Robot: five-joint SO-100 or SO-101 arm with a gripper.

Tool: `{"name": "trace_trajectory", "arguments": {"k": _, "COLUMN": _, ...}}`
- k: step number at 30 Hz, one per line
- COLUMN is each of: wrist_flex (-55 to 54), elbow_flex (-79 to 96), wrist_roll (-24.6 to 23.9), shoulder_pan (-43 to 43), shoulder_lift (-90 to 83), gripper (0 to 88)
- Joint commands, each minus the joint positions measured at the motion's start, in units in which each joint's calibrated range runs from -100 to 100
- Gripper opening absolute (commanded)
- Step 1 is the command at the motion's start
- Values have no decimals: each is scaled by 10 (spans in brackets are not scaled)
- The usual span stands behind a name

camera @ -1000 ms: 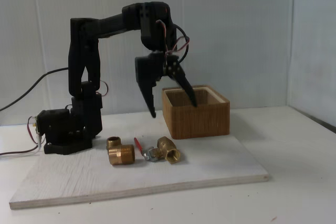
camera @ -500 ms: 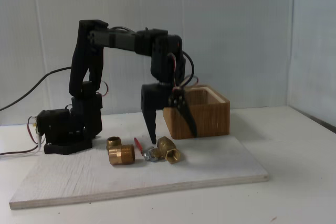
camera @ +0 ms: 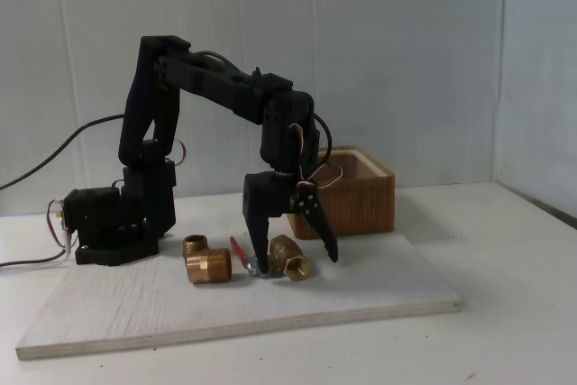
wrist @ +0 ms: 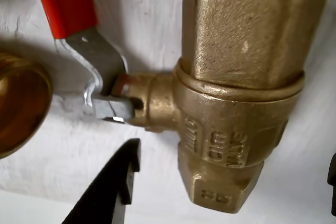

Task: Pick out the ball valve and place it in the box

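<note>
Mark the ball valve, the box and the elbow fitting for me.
ball valve (wrist: 231, 108), wrist view, on its brass body.
box (camera: 359, 205), fixed view, on its ribbed front wall.
elbow fitting (camera: 207, 266), fixed view, on its threaded end.

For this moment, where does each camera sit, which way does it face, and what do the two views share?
Wrist view: rides on the gripper, looking down close at the ball valve on the white board; black jaw tips enter from below.
Fixed view: stands at table height in front, facing the whole arm, box and wall.
Shared: valve, open jaws, board, elbow fitting.
</note>
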Motion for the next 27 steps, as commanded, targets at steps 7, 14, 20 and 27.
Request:
{"name": "trace_trajectory", "arguments": {"k": 7, "wrist_flex": 3, "elbow_flex": -1, "wrist_roll": -2, "shoulder_pan": -10, "shoulder_lift": 1, "gripper": 372}}
{"name": "trace_trajectory", "arguments": {"k": 14, "wrist_flex": -15, "elbow_flex": 34, "wrist_roll": -2, "shoulder_pan": -28, "shoulder_lift": 1, "gripper": 372}}
{"name": "trace_trajectory", "arguments": {"k": 20, "wrist_flex": -16, "elbow_flex": 36, "wrist_roll": -3, "shoulder_pan": -38, "shoulder_lift": 0, "gripper": 372}}
{"name": "trace_trajectory", "arguments": {"k": 27, "wrist_flex": -42, "elbow_flex": 35, "wrist_roll": -2, "shoulder_pan": -35, "shoulder_lift": -4, "gripper": 372}}
